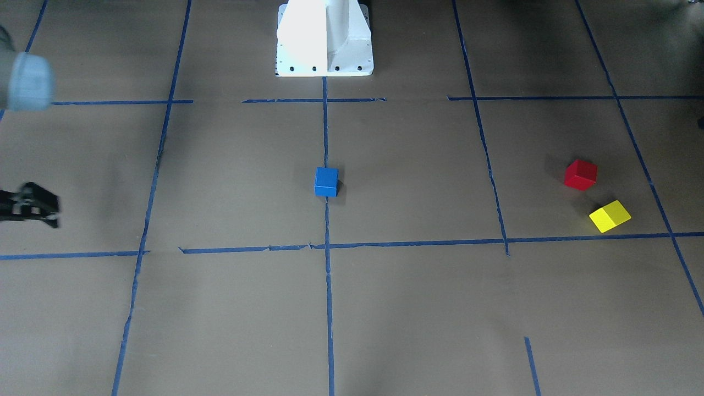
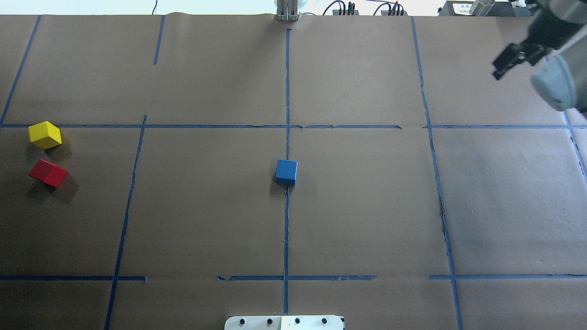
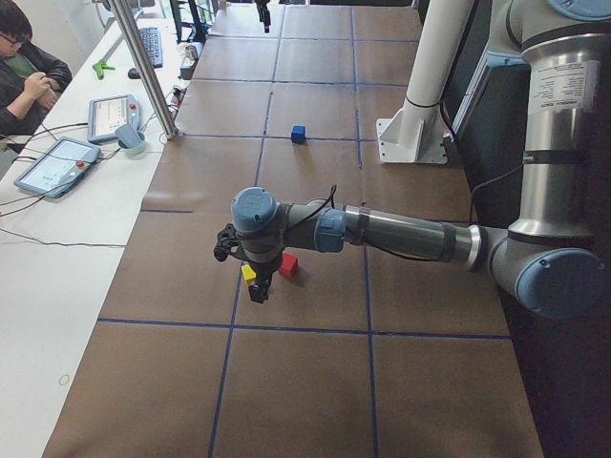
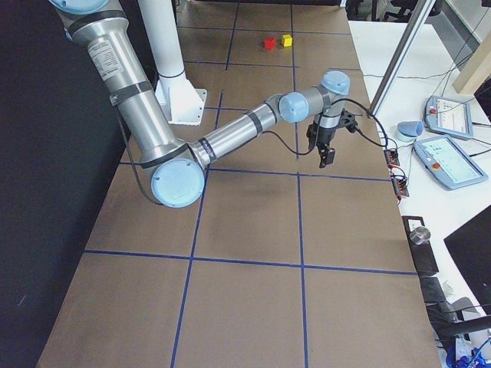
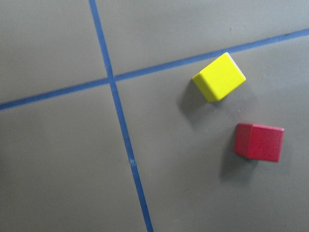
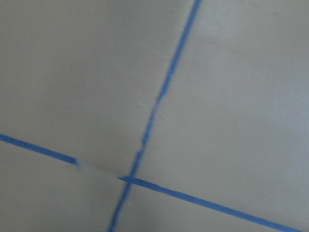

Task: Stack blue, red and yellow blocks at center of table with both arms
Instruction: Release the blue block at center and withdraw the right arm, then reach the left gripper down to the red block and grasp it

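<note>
The blue block (image 1: 326, 182) sits alone on the centre tape line (image 2: 286, 172). The red block (image 2: 48, 173) and yellow block (image 2: 45, 134) lie side by side, apart, far out on my left side; the left wrist view looks down on the red one (image 5: 259, 142) and the yellow one (image 5: 219, 76). My left gripper (image 3: 256, 291) hangs above them and shows only in the exterior left view, so I cannot tell if it is open. My right gripper (image 2: 504, 64) is far out on the right (image 1: 47, 212), looks open and holds nothing.
The robot's white base (image 1: 324, 38) stands at the near edge, on the centre line. Blue tape lines (image 2: 286, 229) divide the brown paper table cover. An operator (image 3: 24, 72) sits at a side desk with tablets (image 3: 52, 164).
</note>
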Motion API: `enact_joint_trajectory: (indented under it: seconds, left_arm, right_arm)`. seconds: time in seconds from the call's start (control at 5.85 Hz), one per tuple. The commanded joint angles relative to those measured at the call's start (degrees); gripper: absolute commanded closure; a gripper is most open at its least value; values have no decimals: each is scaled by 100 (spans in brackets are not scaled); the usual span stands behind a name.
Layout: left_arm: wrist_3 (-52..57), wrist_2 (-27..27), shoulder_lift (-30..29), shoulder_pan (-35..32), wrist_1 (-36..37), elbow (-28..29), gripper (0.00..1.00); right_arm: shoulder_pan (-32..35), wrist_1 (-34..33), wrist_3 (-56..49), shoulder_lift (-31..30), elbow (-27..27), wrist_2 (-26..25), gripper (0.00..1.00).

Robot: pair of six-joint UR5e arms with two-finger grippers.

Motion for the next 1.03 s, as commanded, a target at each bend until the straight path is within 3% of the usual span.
enact_joint_trajectory:
  seconds: [0.0, 0.34, 0.51, 0.85]
  left_arm:
    - [18, -33, -146, 0, -51, -44, 0]
    - [-35, -33, -138, 244, -828, 25, 0]
    - [-18, 11, -137, 908, -860, -79, 0]
    - [-968, 237, -120, 1307, -1051, -71, 0]
  right_arm:
    - [1222, 150, -2265, -1582, 125, 438, 0]
    - [1657, 700, -2416, -2553, 284, 429, 1]
    - [1650, 714, -2389, -2513, 249, 421, 0]
    - [1650, 722, -2082, -2495, 275, 482, 0]
